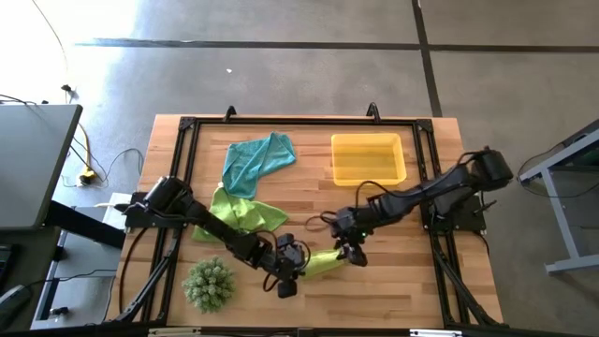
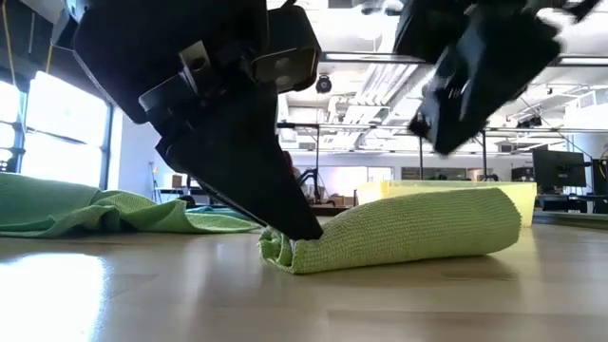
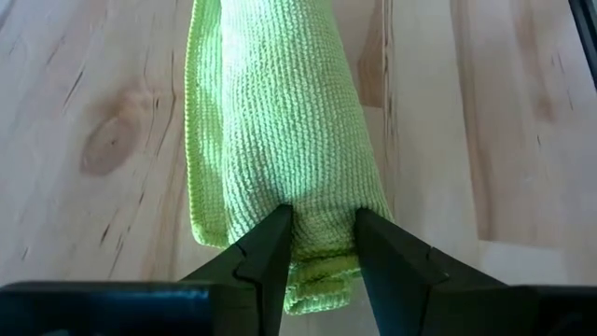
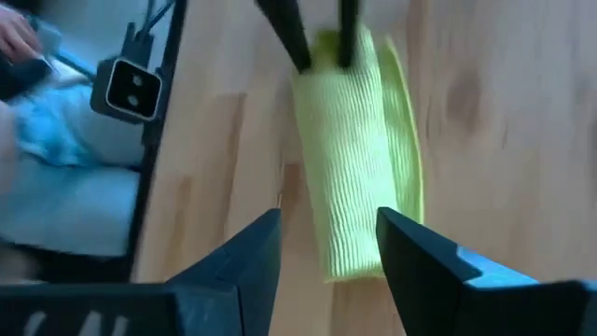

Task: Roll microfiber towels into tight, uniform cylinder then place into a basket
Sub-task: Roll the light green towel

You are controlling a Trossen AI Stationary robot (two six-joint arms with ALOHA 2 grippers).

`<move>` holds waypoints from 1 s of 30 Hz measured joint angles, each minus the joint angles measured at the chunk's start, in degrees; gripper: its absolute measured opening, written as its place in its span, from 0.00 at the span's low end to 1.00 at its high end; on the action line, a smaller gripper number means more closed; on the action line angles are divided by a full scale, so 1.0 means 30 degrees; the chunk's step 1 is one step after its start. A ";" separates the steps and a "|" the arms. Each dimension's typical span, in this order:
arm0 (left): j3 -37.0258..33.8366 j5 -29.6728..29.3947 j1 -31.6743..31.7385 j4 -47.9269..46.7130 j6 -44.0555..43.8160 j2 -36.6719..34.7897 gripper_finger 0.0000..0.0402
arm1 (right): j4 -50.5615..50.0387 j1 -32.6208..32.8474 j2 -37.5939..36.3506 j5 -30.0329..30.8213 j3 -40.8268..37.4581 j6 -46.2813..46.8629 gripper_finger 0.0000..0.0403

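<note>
Left hand point(image 3: 322, 245) pinches rolled lime-green towel's point(image 3: 280, 121) end.

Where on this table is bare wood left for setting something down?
Bare: the strip between the teal towel and basket, and the corner right of the right gripper. Crowded: the left gripper, rolled towel, loose green towel and plant.

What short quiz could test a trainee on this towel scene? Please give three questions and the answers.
1. True or false: the left gripper is shut on the rolled green towel.
2. Where is the right gripper? A. open, just off the roll's other end; B. inside the basket.
3. What colour is the towel lying nearest the basket?

Key: 1 true; 2 A; 3 teal-blue.
</note>
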 joint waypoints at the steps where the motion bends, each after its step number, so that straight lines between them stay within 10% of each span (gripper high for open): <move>1: -0.0007 0.0032 0.0000 0.0005 -0.0085 0.0000 0.29 | 0.0081 0.0473 -0.0283 0.0774 0.0000 -0.0987 0.42; 12: -0.0029 0.0227 0.0189 0.0077 -0.0446 -0.0007 0.29 | 0.0338 0.4369 0.0777 0.7881 0.0007 -0.4047 0.42; 30: -0.0029 0.0422 0.0197 0.0100 -0.1433 -0.0015 0.29 | 0.2407 0.5441 0.2402 0.8806 0.0022 -0.6218 0.42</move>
